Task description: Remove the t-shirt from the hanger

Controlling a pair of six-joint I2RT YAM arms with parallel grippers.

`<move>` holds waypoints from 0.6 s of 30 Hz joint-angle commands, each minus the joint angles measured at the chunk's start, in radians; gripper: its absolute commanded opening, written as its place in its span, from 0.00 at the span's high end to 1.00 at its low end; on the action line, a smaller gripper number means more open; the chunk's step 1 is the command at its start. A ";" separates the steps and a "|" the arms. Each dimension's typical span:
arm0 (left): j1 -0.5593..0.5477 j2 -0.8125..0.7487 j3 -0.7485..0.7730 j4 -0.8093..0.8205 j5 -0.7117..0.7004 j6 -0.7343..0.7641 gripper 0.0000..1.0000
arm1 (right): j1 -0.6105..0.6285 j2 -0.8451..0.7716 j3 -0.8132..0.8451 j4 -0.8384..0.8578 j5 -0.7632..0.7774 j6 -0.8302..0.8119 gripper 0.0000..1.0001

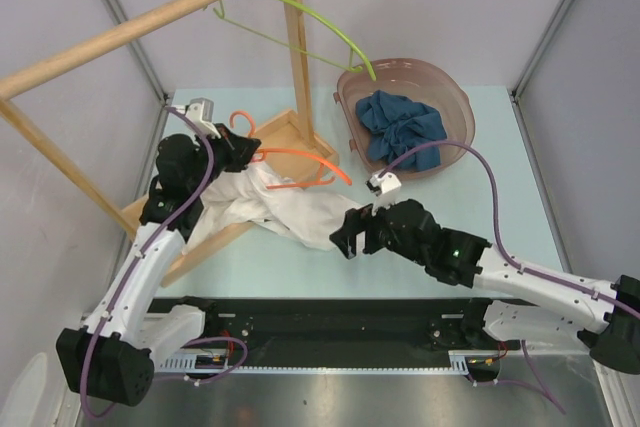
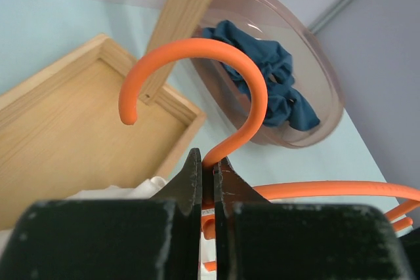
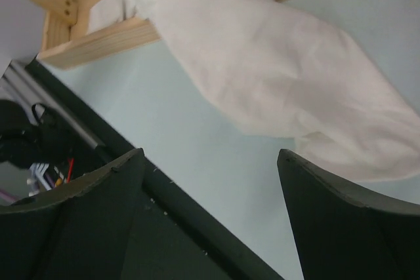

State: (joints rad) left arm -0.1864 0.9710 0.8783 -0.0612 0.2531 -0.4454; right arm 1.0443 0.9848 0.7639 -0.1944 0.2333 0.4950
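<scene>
Left gripper (image 2: 209, 162) is clamped tight on the neck of the orange hanger (image 2: 257, 96), just below its hook, and holds it over the wooden rack base (image 1: 285, 132). Right gripper (image 3: 211, 155) has its jaws spread wide with nothing between them. It hovers well above the tabletop (image 1: 500, 207), just beside the loose end of the white t-shirt (image 1: 290, 202).

The shirt hangs bunched from under the hanger, spills over the near edge of the rack base and trails onto the tabletop. One orange arm of the hanger shows bare. Whether the cloth is caught on the other arm cannot be told.

I judge the step in hand to be the pull-off: one arm anchors the hanger while the other goes for its bare end. The next move calls for the right gripper to close on the free end of the hanger, and for the left then to let go.

Room is tightest around the hanger, where the upright post (image 1: 297, 47) and the raised lip of the base stand close and could snag the cloth. The basin (image 1: 450, 97) with the blue cloth (image 1: 400, 127) lies well apart, to the right.
</scene>
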 commanded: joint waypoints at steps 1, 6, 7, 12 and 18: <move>-0.011 0.035 0.017 0.132 0.211 0.007 1.00 | 0.036 0.015 0.070 0.075 -0.123 -0.098 0.13; -0.064 0.064 0.042 0.126 0.276 0.031 1.00 | 0.054 0.049 0.162 0.038 -0.076 -0.124 0.13; -0.070 0.066 0.042 0.130 0.287 0.039 1.00 | 0.056 0.051 0.173 0.030 -0.054 -0.122 0.13; -0.108 0.058 0.041 0.144 0.313 0.060 1.00 | 0.056 0.048 0.224 0.010 0.056 -0.116 0.13; -0.139 0.064 0.045 0.143 0.327 0.070 1.00 | 0.042 0.061 0.249 0.046 0.011 -0.133 0.20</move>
State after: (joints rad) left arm -0.3080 1.0439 0.8787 0.0292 0.5385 -0.4061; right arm 1.0908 1.0378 0.9653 -0.1879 0.2394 0.3862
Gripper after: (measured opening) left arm 0.040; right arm 0.826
